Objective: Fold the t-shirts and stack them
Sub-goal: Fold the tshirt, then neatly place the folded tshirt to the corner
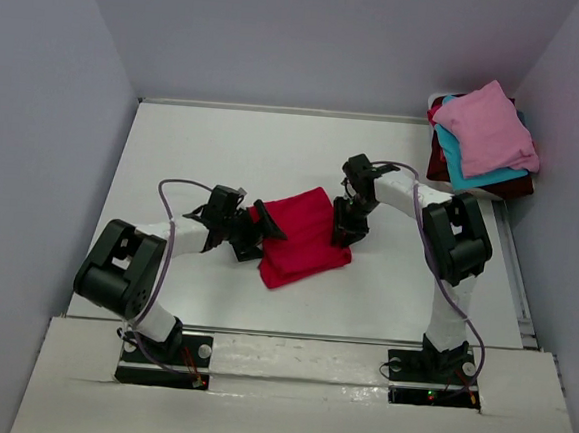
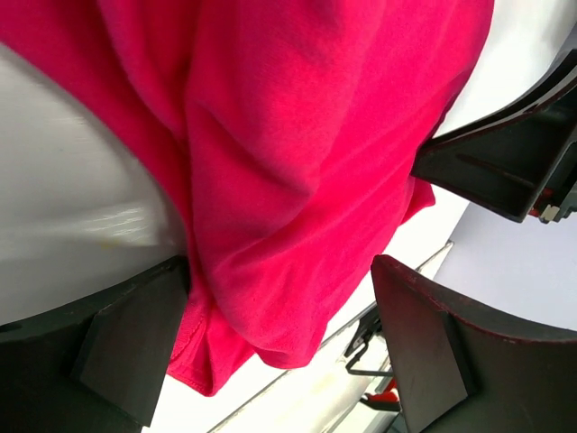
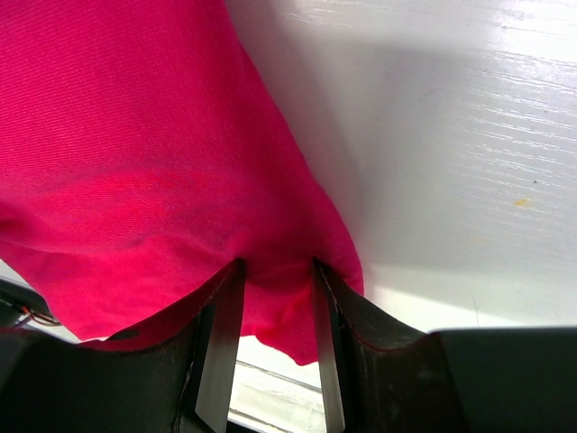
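So the crimson-red t-shirt (image 1: 305, 236) is lying roughly folded in the middle of the white counter (image 1: 224, 151), between the 2 arms. The left end effector (image 2: 279, 329) is spread about as wide as it goes, with 1 finger on each side of the shirt's bunched edge. The cloth sits in the gap but isn't squeezed. The right end effector (image 3: 275, 347) is at the opposite edge, narrowed onto a fold of red cloth that puckers between its 2 fingers. It looks like a proper pinch, though the wrist view is too close to say how much cloth it has. In the back-right corner there's a stack: light pink t-shirt (image 1: 487, 127) on top, teal-blue t-shirt (image 1: 465, 172) under it, dark maroon t-shirt (image 1: 436, 160) at the bottom, well apart from the red one.
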Robot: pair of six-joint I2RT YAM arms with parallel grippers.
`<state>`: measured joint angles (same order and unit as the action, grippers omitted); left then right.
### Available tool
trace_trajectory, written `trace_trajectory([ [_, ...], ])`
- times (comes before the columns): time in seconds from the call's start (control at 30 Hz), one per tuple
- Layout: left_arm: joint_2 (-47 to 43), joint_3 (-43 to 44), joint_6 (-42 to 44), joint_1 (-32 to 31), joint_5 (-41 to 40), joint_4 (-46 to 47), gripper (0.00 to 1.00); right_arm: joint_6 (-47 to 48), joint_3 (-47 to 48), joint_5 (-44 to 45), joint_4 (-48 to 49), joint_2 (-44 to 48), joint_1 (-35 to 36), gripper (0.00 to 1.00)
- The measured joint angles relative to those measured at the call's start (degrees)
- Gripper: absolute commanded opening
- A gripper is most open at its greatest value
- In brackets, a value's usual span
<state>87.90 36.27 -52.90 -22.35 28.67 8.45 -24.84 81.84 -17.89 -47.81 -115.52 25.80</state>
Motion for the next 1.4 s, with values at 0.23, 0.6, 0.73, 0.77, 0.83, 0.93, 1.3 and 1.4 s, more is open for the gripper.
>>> trace_trajectory([
  [0.23,-0.42,-0.61,0.13,1.75,-0.26,0.55,0.97,0.0,0.0,-0.15,0.0,0.0,0.0,0.42],
  [0.6,0.09,-0.2,0.57,1.9,-1.79,1.55,0.97,0.0,0.0,-0.22,0.0,0.0,0.0,0.42],
  [0.73,0.98,-0.11,0.52,2.34,-1.62,3.54,0.97,0.0,0.0,-0.61,0.0,-0.07,0.0,0.42],
  [0.77,1.11,-0.13,0.55,2.36,-1.64,3.89,0.97,0.0,0.0,-0.72,0.0,-0.09,0.0,0.42],
  [0.83,1.42,-0.15,0.52,2.56,-1.46,4.81,0.97,0.0,0.0,-0.81,0.0,-0.11,0.0,0.42],
  [0.93,2.01,-0.15,0.55,2.89,-1.22,5.95,0.97,0.02,0.0,-0.98,0.0,-0.13,0.0,0.42],
  [1.3,8.94,5.16,0.61,1.95,0.79,10.1,0.96,0.0,0.0,-1.53,-0.02,-0.55,0.0,0.42],
  [1.4,11.04,7.89,1.05,0.7,0.39,9.73,0.96,0.0,0.0,-1.62,-0.04,-0.63,0.0,0.42],
])
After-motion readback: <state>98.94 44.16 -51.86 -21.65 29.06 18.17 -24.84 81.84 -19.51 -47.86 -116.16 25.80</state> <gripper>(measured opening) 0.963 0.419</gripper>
